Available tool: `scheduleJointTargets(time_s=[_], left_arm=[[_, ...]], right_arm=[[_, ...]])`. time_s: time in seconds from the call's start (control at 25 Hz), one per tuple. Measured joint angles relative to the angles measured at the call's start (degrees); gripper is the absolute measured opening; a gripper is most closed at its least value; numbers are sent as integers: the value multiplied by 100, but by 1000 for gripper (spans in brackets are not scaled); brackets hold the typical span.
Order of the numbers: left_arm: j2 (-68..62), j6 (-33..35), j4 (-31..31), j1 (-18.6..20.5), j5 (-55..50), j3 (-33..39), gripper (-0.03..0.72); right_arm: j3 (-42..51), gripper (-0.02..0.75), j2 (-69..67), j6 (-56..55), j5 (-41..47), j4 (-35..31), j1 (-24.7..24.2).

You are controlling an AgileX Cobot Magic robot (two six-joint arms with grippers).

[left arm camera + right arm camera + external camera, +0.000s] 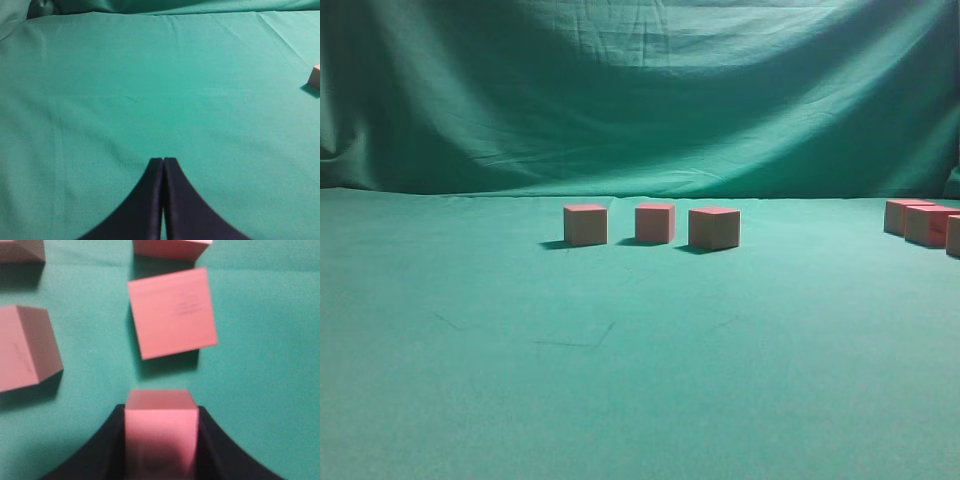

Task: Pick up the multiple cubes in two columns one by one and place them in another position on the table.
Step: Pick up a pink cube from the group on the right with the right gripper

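In the exterior view, three small wood-like cubes with reddish-pink tops and tan-pink sides are seen in a row on the wide table covered in smooth green cloth (620, 380): a left cube (585, 225), a middle cube (654, 223) and a right cube (714, 228), each apart from its neighbour. More cubes of the same kind (925, 224) are grouped at the right edge, partly cut off. A wrinkled green cloth backdrop (640, 90) is hung behind. Neither arm is seen here.

In the left wrist view, the dark left gripper (163, 161) is shown with its fingertips pressed together, nothing between them, above bare green cloth. A corner of one cube (315, 76) is visible at the right edge.

In the right wrist view, the dark right gripper (161, 412) is shown with a pink cube (160, 435) between its fingers, both sides touched by them. Just beyond, a tilted-square cube (172, 312) is lying on the cloth, with another (170, 247) behind it and two more (25, 347) at the left.
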State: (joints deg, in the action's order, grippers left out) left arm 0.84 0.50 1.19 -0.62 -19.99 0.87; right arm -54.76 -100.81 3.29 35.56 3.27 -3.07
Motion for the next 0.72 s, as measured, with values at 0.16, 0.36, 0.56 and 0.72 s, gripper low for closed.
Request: scheduleJointTargets(time_s=[0.16, 0.36, 0.56, 0.72], left_arm=[[0, 0, 0, 0, 0, 0, 0], [0, 0, 0, 0, 0, 0, 0], [0, 0, 0, 0, 0, 0, 0], [0, 0, 0, 0, 0, 0, 0]], right_arm=[[-10, 259, 0, -34, 78, -8, 0], [-10, 259, 285, -187, 623, -21, 120], [-10, 259, 1096, -235, 1125, -179, 879], [-10, 259, 1716, -235, 1312, -573, 1951]])
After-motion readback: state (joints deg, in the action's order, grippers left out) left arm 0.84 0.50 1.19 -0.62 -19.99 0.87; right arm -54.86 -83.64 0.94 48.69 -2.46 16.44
